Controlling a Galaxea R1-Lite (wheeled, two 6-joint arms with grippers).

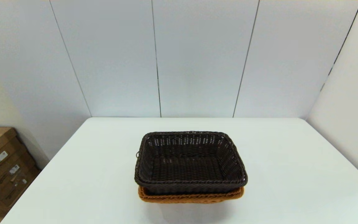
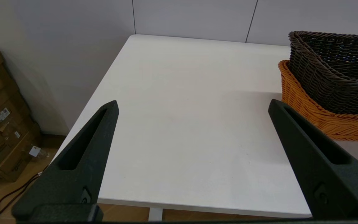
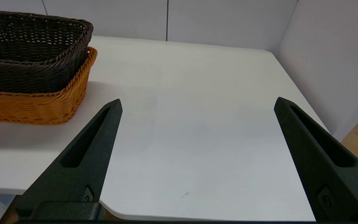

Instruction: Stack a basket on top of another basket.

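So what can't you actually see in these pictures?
- Orange basket: its inside, head view, covered by the dark basket nested in it.
- Both baskets: cut off by the picture edge in each wrist view.
- Carton labels: too small to read.
- Arms: outside the head view.

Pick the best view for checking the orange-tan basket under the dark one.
Right wrist view: the orange-tan basket shows a long side wall, rim and corner below the dark brown basket. Left wrist shows one corner and wall; head view only a rim sliver.
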